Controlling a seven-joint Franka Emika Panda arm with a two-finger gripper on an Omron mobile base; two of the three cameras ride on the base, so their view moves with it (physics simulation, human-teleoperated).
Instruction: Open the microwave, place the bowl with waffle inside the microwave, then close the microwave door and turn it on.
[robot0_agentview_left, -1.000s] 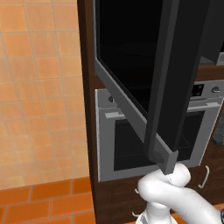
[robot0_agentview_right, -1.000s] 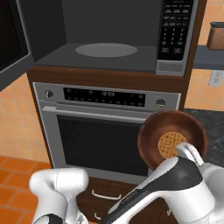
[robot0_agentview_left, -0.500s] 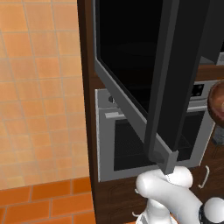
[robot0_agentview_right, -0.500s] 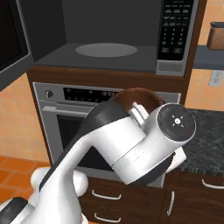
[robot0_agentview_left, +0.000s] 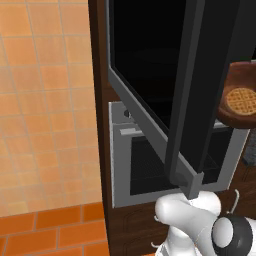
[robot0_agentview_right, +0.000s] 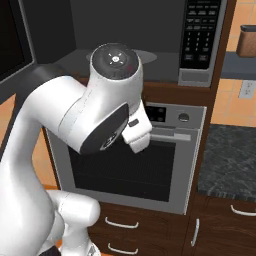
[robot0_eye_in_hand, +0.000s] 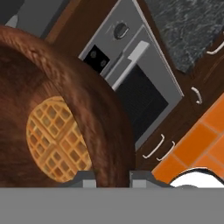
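Observation:
In the hand view the brown bowl (robot0_eye_in_hand: 96, 109) carries a round waffle (robot0_eye_in_hand: 57, 140), and my gripper (robot0_eye_in_hand: 113, 178) is shut on the bowl's rim, which passes between the two fingertips (robot0_eye_in_hand: 85, 178). From the left base view the bowl (robot0_agentview_left: 242, 77) and its waffle (robot0_agentview_left: 241, 100) hang at the right edge, above the oven and just right of the open microwave door (robot0_agentview_left: 150, 65). The microwave (robot0_agentview_right: 150, 30) stands open, its dark cavity and keypad (robot0_agentview_right: 200, 40) in sight, with the door (robot0_agentview_right: 12, 40) swung out at the left. My arm (robot0_agentview_right: 110, 100) hides the bowl in the right base view.
A silver oven (robot0_agentview_right: 150, 165) sits under the microwave, with drawers (robot0_agentview_right: 120, 222) below it. A dark stone counter (robot0_agentview_right: 230, 160) lies to the right, and a brown canister (robot0_agentview_right: 247, 42) stands behind it. The swung-out door takes up the space at the left.
The arm has swung up and across with the bowl. The bowl rose from in front of the oven and came into the left base view's right edge, moving up and inward.

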